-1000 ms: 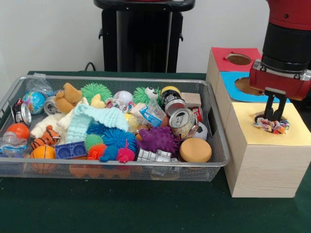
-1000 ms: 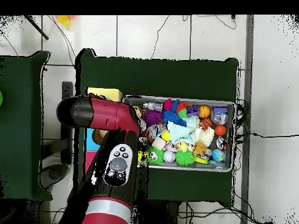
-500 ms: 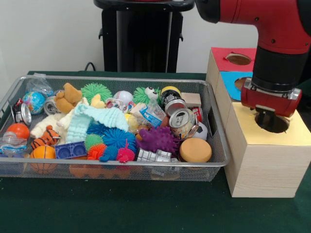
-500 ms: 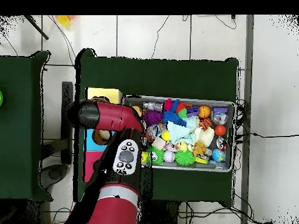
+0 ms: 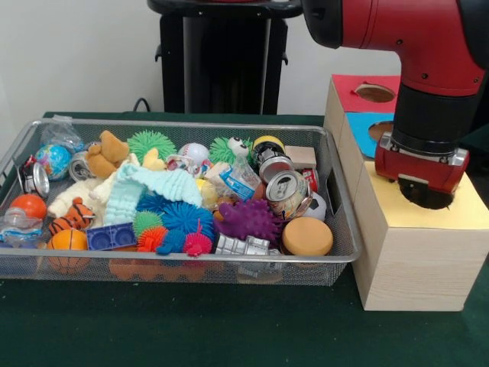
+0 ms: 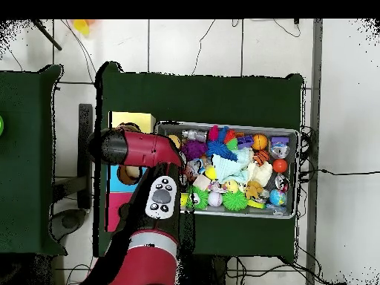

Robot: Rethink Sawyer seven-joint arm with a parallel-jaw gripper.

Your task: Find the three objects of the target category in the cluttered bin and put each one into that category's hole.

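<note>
The gripper [image 5: 422,200] now sits lower vs. 0.5 s ago, its head covering the hole on the yellow box top [image 5: 466,214]; jaws hidden, state cannot tell. Colourful toy is no more visible. Bin [image 5: 336,229] clutter unchanged.

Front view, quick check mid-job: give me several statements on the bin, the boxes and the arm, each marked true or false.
1. The arm's wrist hangs over the yellow-topped box. True.
2. The mesh bin is empty. False: it is crowded with toys, balls and cans.
3. A purple spiky ball lies beside a round yellow sponge. True.
4. The red-topped box is nearest the camera. False: it is farthest back, behind the blue-topped box.
5. The silver can stands on the yellow box. False: it lies in the bin.
</note>
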